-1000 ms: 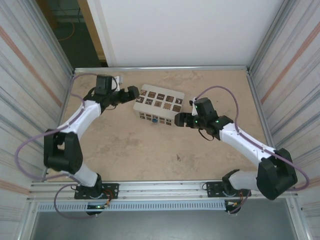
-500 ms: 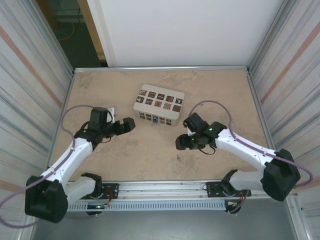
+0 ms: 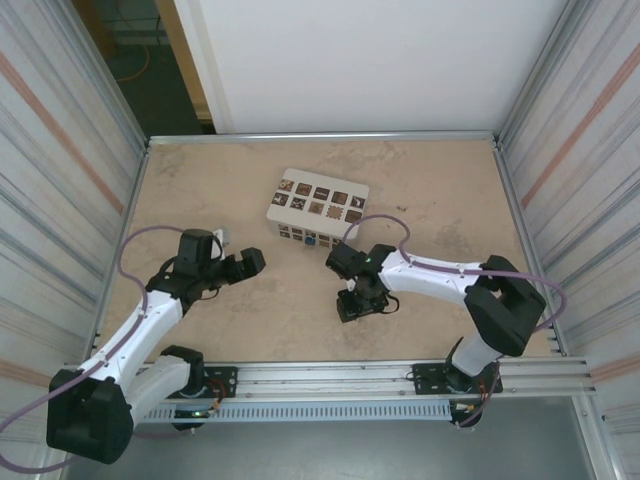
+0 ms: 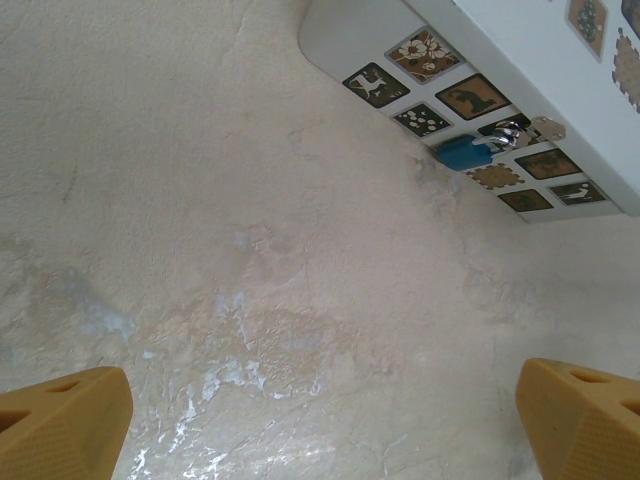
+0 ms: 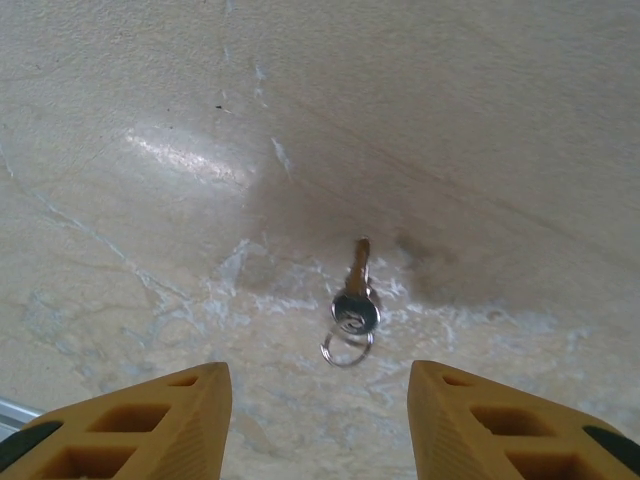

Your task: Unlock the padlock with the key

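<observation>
Spotting the key (image 5: 353, 295) flat on the table (image 5: 150, 120) in the right wrist view: brassy blade pointing away from the camera, round head and small split ring (image 5: 346, 349) toward it. Placing it just ahead of the right gripper (image 5: 318, 380), roughly centred on the gap between the two yellow fingers (image 5: 140, 420), touching neither. Reading that claw as partly open, jaws clearly apart, gripping nothing. From the top view, finding the right gripper (image 3: 357, 303) pointed down over the near-middle of the table (image 3: 250, 320), a little nearer than the white box (image 3: 318, 208).

Locating the padlock (image 4: 470, 150) against the side face of the white box (image 4: 520, 60), among the dark square tags (image 4: 424, 48) (small pictures on them: a flower, animals). Blue bit at one end, shiny metal part beside it, low down where the box wall meets the table. Can't tell whether locked. From above, padlock (image 3: 313, 240) visible as a small bluish dot at the box's near face.

Reading the left gripper (image 4: 320, 400) as wide open, fingers at the bottom corners of its view, holding nothing, over bare table, aimed toward the padlock side of the box and well apart from it. In the top view, left gripper (image 3: 250, 262) to the left of the box, nearer than its left corner.
</observation>
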You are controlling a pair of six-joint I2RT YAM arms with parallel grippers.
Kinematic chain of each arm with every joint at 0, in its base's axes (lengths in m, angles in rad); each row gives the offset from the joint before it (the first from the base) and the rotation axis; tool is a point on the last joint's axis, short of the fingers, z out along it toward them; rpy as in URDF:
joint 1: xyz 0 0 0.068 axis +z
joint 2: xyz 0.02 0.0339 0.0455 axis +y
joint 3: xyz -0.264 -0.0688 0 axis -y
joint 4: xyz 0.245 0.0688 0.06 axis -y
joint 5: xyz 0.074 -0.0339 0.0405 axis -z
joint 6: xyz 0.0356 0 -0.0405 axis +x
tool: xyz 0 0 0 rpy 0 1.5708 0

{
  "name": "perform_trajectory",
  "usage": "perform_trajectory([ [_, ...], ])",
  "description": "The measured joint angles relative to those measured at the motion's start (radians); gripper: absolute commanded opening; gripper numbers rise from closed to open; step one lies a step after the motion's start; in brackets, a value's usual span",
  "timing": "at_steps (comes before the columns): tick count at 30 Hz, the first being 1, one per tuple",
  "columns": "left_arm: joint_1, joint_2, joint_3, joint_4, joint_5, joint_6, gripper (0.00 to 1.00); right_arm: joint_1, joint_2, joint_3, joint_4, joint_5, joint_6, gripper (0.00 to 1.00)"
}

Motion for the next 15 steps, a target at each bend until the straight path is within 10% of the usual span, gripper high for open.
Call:
perform_trajectory([
  [15, 0.0, 0.0, 0.0, -0.009, -0.013, 0.005, 0.99, 0.002, 0.087, 0.016, 0.0, 0.006, -0.019, 0.38],
])
